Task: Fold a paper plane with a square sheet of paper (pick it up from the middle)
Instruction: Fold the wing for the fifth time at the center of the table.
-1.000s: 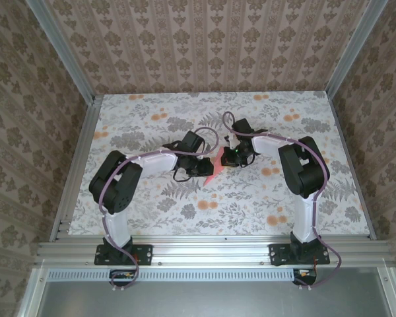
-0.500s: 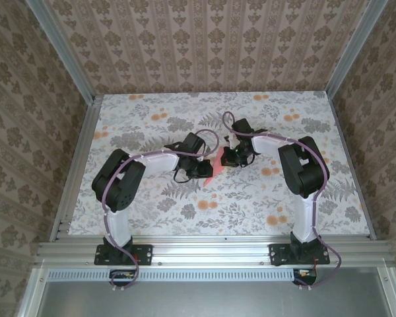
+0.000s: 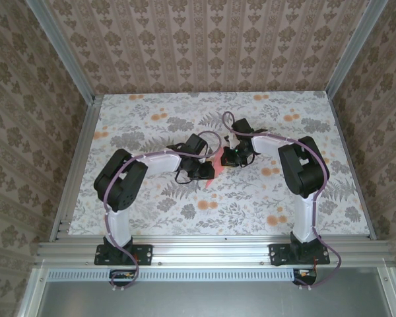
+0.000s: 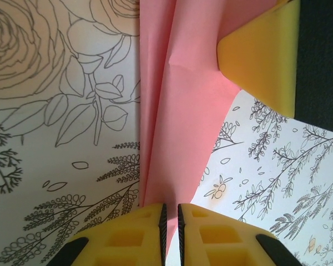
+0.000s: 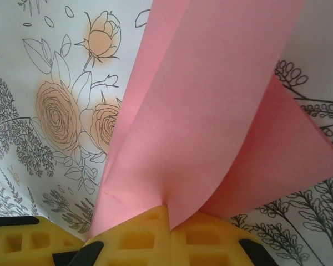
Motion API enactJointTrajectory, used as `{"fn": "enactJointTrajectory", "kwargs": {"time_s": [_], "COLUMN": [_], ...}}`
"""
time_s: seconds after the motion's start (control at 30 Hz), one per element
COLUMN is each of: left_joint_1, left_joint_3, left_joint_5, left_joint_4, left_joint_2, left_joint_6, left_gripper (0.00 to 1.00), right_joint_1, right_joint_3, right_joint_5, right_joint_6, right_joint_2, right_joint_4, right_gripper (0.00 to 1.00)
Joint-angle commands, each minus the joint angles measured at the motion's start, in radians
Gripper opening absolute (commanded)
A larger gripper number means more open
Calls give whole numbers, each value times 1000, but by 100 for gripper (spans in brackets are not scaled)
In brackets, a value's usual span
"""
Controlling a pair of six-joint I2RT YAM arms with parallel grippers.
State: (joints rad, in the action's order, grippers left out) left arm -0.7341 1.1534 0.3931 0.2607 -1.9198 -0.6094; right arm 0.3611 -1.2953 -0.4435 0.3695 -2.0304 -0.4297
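Over the flowered tabletop [image 3: 251, 205], the left hand [image 4: 171, 227] is pinching one end of the folded pink paper [image 4: 177, 111]. The right hand [image 5: 169, 230] is clamping the opposite end, its yellow finger [image 4: 263, 55] showing ahead in the left wrist view.

Centre of table [image 3: 152, 205]: folded sheet of paper [image 3: 215, 165] lies between the two grippers. Left gripper [image 3: 206, 170] is on its left, nearer side, right gripper [image 3: 227, 158] on its right, farther side. One paper edge sits in each gripper's jaws.
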Motion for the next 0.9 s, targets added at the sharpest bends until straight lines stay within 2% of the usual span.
{"fn": "enactJointTrajectory", "kwargs": {"time_s": [0.0,0.3,0.53,0.87], "left_joint_1": [-15,-22,-19,-20], "left_joint_3": [25,19,-25,-94], "left_joint_5": [-21,-26,3,35], "left_joint_4": [68,84,48,-6], "left_joint_2": [-32,-5,56,51], "left_joint_6": [23,23,-2,-31], "left_gripper": [16,16,16,17], "right_joint_1": [7,7,7,7], "right_joint_3": [13,7,7,4], "right_joint_5": [117,124,123,122], "right_joint_6": [2,8,7,6], "right_joint_2": [-73,-76,-76,-76], "right_joint_4": [-56,-64,-66,-69], "right_gripper": [5,5,5,5]}}
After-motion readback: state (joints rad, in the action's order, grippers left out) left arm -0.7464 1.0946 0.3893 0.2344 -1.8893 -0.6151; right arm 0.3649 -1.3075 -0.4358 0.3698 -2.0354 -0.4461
